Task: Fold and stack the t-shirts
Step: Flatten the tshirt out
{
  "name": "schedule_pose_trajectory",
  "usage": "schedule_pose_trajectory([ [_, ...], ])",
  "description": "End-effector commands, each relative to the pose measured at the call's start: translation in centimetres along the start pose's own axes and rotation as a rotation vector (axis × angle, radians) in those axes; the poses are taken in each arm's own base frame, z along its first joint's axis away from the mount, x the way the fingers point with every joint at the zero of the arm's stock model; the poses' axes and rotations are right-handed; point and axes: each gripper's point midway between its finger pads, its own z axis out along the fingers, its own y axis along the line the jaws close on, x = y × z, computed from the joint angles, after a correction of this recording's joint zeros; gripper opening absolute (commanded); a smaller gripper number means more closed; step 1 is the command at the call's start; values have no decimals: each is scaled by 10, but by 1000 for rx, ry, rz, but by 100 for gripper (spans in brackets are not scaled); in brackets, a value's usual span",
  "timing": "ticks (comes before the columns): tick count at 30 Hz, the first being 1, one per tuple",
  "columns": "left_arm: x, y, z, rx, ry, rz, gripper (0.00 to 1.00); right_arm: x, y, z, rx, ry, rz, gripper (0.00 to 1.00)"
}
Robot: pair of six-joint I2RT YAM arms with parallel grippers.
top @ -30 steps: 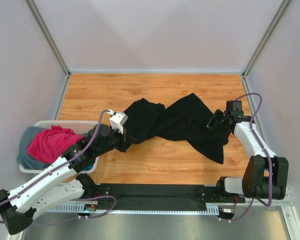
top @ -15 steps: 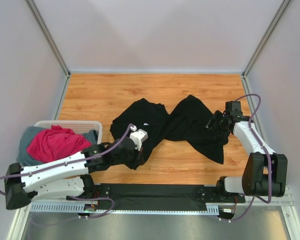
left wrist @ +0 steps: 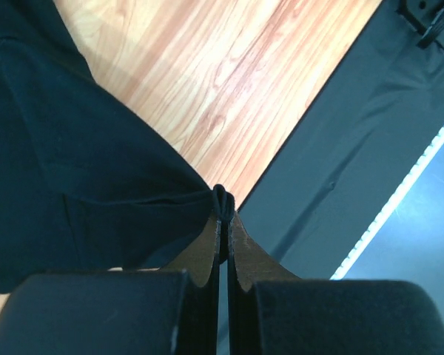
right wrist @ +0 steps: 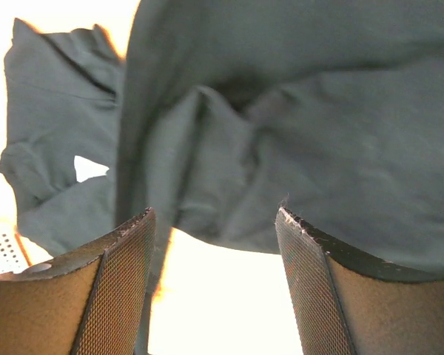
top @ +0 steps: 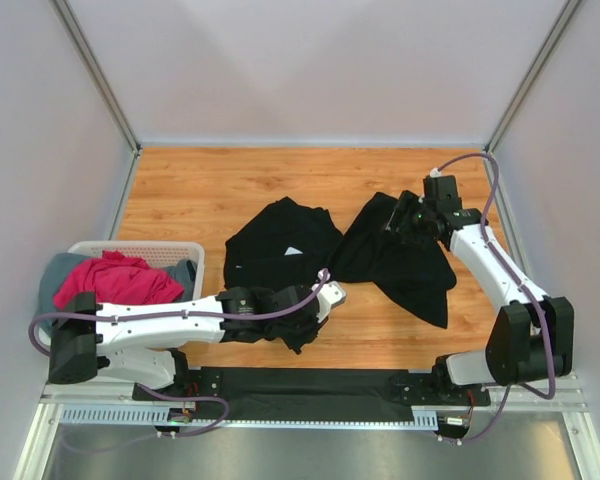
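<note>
The black shirt [top: 280,245] is lying crumpled in the middle of the wooden table [top: 200,190]. It is sitting in two lumps that are touching each other. A small white tag [top: 294,251] is showing on the left lump.

The left gripper [left wrist: 222,203] is pressing its fingers together and pinching a thin fold of the black shirt. It is doing this at the 6 o'clock edge of the left lump, close to the black mat [top: 310,385].

The right gripper [right wrist: 214,218] is hanging over the right lump, at about 1 o'clock of the shirt. Its fingers are spread apart and are gripping nothing.

The white basket [top: 140,247] is sitting at 8 o'clock on the table. A pink shirt [top: 115,280] is piled on top in it, and a grey shirt [top: 52,280] is peeking out at the pink one's 9 o'clock side.
</note>
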Motion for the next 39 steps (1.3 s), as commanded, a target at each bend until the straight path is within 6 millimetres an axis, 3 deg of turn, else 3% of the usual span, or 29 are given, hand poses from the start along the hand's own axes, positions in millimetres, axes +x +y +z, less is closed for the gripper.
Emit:
schedule_pose_trajectory([
  [1, -27, -11, -13, 33, -80, 62, 0, -15, 30, 11, -55, -37, 5, 68],
  [5, -38, -5, -10, 1, -161, 46, 0, -10, 66, 35, -79, -15, -41, 68],
  [8, -34, 0, -2, -29, -143, 44, 0, -9, 84, 52, -82, -1, -57, 68],
  [14, -27, -5, 12, -46, -81, 88, 0, -3, 102, 81, -21, 12, -118, 67],
  [15, -26, -7, 12, -43, -79, 110, 0, -10, 103, 83, 13, -11, -125, 67],
  [18, -26, -4, 10, -66, -84, 117, 0, -6, 88, 97, 124, 3, -147, 65],
  [20, -22, 0, 10, -79, -79, 114, 0, -7, 83, 103, 161, 0, -165, 53],
  [26, -16, 12, 5, -127, -98, 90, 0, -2, 64, 114, 247, 16, -191, 48],
  [28, -14, 17, 4, -147, -106, 82, 0, -2, 61, 116, 254, 17, -195, 36],
  [29, -15, 19, 4, -159, -113, 75, 0, -3, 62, 115, 257, 14, -195, 19],
  [31, -14, 25, 3, -188, -121, 68, 0, -9, 58, 111, 287, -7, -205, 1],
  [33, -13, 28, 3, -211, -125, 54, 0, -20, 50, 100, 343, -52, -221, 0],
  [36, -13, 38, 4, -267, -131, 35, 0, -47, 50, 59, 365, -155, -240, 1],
  [39, -9, 38, 11, -266, -123, 37, 0, -60, 45, 25, 353, -189, -228, 0],
])
